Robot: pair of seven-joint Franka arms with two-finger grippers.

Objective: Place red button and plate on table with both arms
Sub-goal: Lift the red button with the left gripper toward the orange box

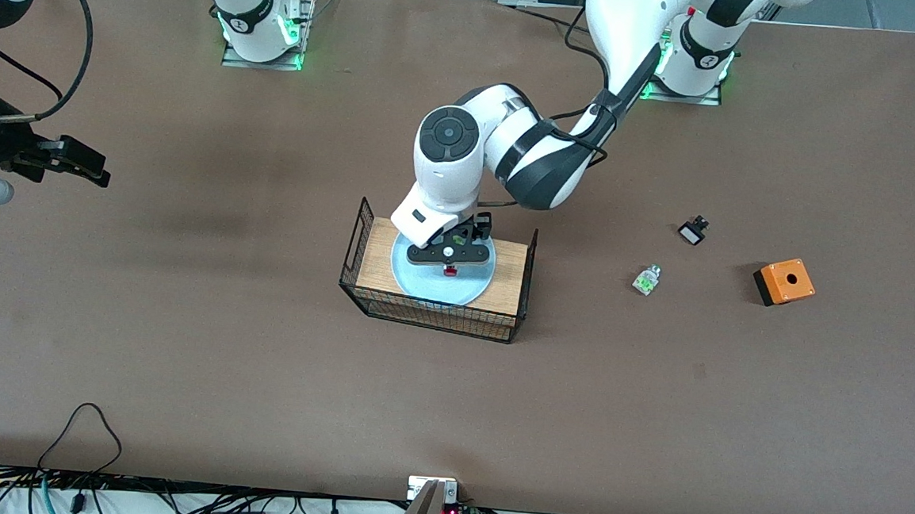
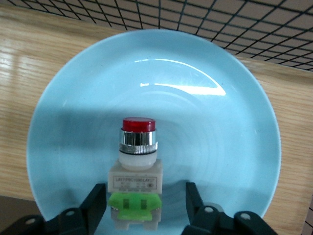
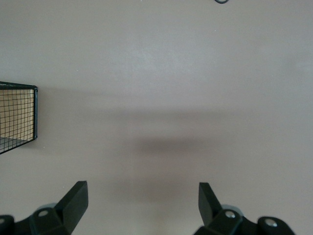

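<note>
Nearest the front camera, bare brown worktop (image 1: pixel 449 399) spans the table, so set-down space is plentiful. At the right arm's end, the right end effector (image 3: pixel 143 196) hangs over empty worktop with its fingers spread wide and holding nothing; this arm waits. At the centre stands the wire rack (image 1: pixel 435 303) with its wooden top, and the plate (image 2: pixel 234 93) rests flat on that top. The red button (image 2: pixel 137 169) lies on its side on the plate. The left end effector (image 2: pixel 145 200) is low over the plate, its fingers (image 2: pixel 95 200) open and set either side of the green clip end, apart from it or barely touching; the exact clearance cannot be read. Judged risks: a closure on the clips alone may let the part pivot or slip; fingertips driven too low may press on the plate and shift it on the smooth wood; the raised mesh sides of the rack stand close to the plate rim and may obstruct a sideways approach. Toward the left arm's end lie a white-green piece (image 1: pixel 646 279), a small black part (image 1: pixel 693 231) and an orange box (image 1: pixel 784 282), all well apart from the rack and out of the way.
</note>
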